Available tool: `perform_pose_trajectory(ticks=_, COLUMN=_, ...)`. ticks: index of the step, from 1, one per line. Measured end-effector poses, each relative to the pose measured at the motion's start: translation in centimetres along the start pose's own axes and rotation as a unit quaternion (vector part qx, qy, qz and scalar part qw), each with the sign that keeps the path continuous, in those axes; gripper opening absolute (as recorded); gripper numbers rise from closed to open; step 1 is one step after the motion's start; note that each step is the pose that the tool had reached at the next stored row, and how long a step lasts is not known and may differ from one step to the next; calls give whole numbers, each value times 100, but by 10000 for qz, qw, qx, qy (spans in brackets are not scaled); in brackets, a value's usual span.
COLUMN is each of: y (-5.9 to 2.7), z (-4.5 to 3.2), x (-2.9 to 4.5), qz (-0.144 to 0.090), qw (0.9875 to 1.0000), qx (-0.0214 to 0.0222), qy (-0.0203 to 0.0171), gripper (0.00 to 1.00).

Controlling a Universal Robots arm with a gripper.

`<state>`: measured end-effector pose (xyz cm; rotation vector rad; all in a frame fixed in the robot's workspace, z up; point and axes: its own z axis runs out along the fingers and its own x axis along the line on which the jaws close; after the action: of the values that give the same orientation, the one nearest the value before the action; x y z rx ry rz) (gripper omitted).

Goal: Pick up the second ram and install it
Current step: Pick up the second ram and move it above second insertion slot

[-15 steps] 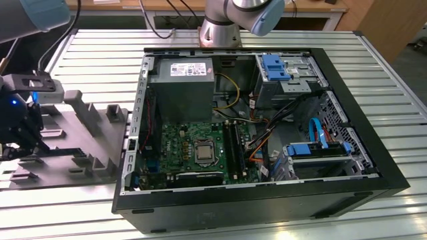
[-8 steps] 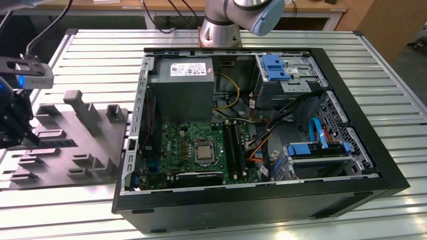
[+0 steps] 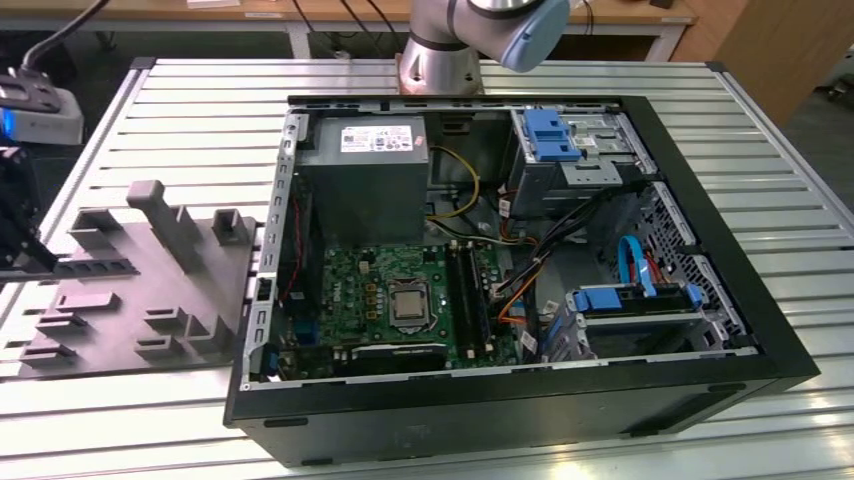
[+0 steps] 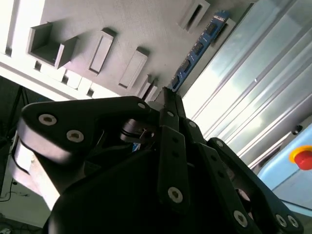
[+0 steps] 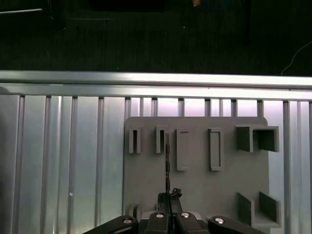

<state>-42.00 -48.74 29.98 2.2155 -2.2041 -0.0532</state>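
The second ram (image 4: 196, 49) is a thin blue-green board strip that runs out from between my fingertips in the second wrist view. In the first wrist view the ram (image 5: 167, 161) appears edge-on as a dark thin line over the grey moulded tray (image 5: 195, 180). My gripper (image 4: 168, 95) (image 5: 168, 196) is shut on one end of the strip and holds it above the tray's row of narrow slots. In the exterior view the gripper (image 3: 19, 215) hangs at the far left, over the tray's (image 3: 134, 290) left part. The motherboard's black slot rails (image 3: 467, 285) lie inside the open computer case.
The open black computer case (image 3: 694, 200) fills the middle of the ribbed metal table (image 3: 200, 110), with a power supply (image 3: 363, 175), drive cages and loose cables inside. The arm's base (image 3: 441, 60) stands behind the case. The table's far edge (image 5: 156, 78) drops to a dark floor.
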Motion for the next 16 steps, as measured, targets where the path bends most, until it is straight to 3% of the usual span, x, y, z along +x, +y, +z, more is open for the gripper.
perform_pose_trajectory(ticks=16, y=24, z=-729, x=-12, qz=0, qw=10000, qx=0, qy=-1, gripper=11)
